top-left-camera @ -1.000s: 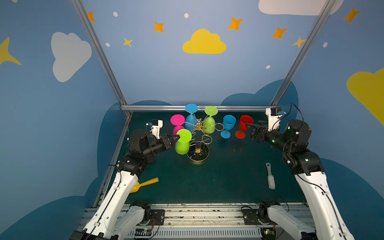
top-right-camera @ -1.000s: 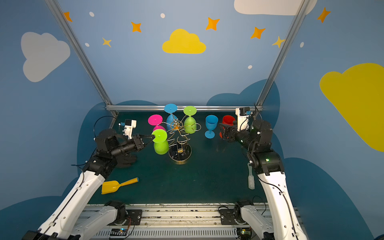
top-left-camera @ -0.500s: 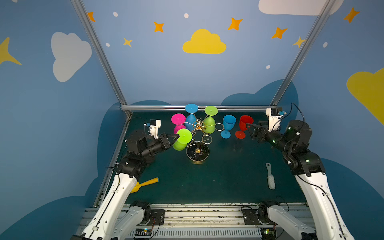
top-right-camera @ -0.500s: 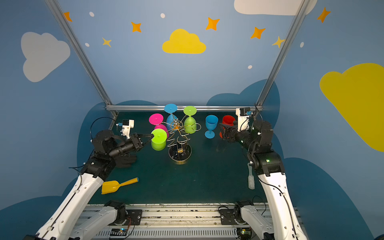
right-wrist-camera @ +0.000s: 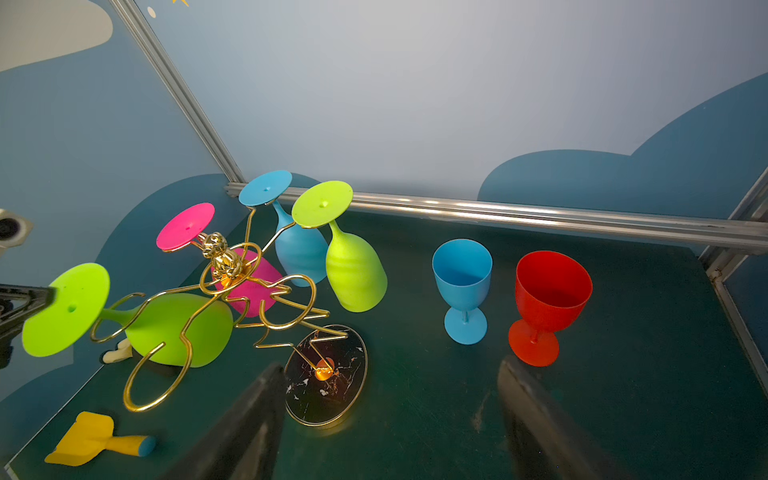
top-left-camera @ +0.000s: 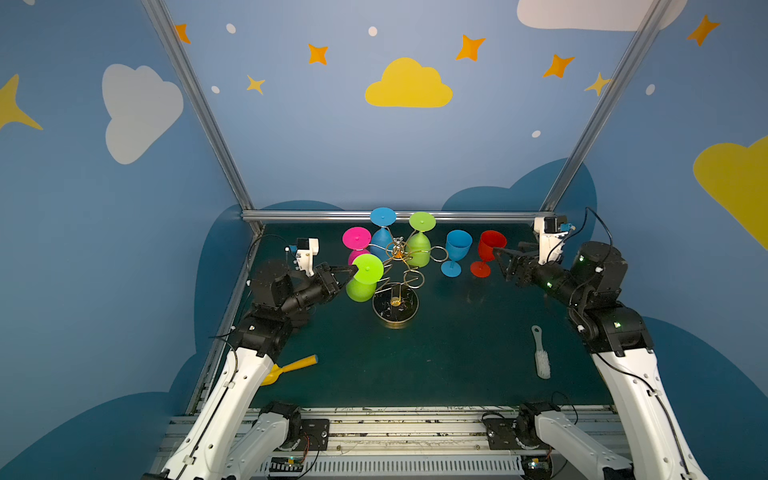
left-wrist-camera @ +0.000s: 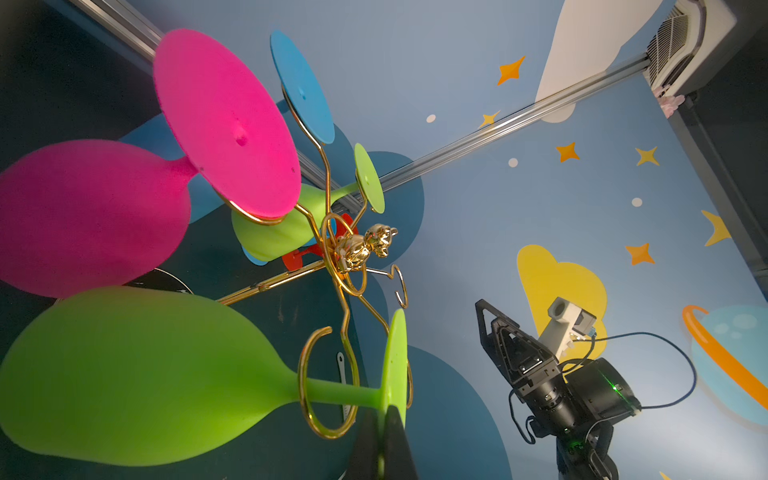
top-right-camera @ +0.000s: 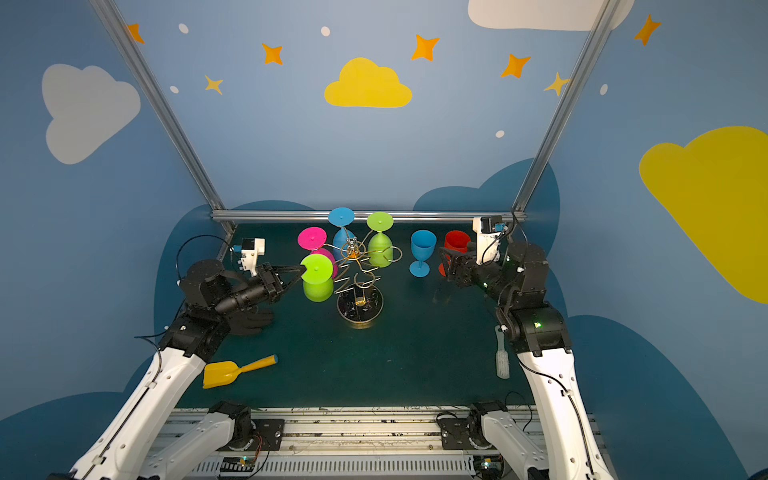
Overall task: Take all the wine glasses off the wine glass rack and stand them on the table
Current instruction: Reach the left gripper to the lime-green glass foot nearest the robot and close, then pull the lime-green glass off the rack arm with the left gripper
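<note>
Clamping one green wine glass (top-left-camera: 359, 289), of four on the rack (top-left-camera: 405, 309), is left pincer (top-left-camera: 353, 269); right pincer (top-left-camera: 498, 262) gapes.

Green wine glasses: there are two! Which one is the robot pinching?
The front green wine glass: the left gripper is shut on the edge of its round foot. The back green wine glass just hangs on the wine glass rack.

Rack (right-wrist-camera: 221, 253): glossy gold metal wire; base (right-wrist-camera: 332, 395) polished, dark, marbled. Green glass (left-wrist-camera: 124, 374), pink glass (left-wrist-camera: 83, 216): matt, finely grainy plastic.
</note>
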{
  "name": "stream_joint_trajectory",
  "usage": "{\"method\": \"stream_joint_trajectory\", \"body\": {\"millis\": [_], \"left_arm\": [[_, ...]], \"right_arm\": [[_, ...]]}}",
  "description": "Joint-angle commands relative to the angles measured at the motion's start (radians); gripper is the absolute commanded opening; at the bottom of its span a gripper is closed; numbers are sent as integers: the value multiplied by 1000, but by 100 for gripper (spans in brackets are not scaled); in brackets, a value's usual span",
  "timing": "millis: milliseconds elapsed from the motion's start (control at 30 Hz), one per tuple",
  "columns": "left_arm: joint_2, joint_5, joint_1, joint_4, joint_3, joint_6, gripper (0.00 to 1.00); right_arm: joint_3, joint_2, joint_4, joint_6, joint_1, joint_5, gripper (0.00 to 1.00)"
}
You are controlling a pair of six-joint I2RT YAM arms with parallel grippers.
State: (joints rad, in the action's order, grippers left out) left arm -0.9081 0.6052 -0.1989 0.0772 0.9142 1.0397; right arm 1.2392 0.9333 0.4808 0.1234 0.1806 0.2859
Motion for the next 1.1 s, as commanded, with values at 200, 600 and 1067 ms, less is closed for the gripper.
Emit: {"method": "stream_joint_trajectory", "body": {"millis": [200,600,1067], "left_arm": [[-58,14,0,-12,76,-10,3],[-151,34,-5,23,143,-61,3],[-167,-67,-29,102,194,-109,3]], "right_arm": [[43,-15,5,-7,5,1,79],[55,-10,-2,-6,5,6,80],[58,-7,-6,-5,5,5,80]]}}
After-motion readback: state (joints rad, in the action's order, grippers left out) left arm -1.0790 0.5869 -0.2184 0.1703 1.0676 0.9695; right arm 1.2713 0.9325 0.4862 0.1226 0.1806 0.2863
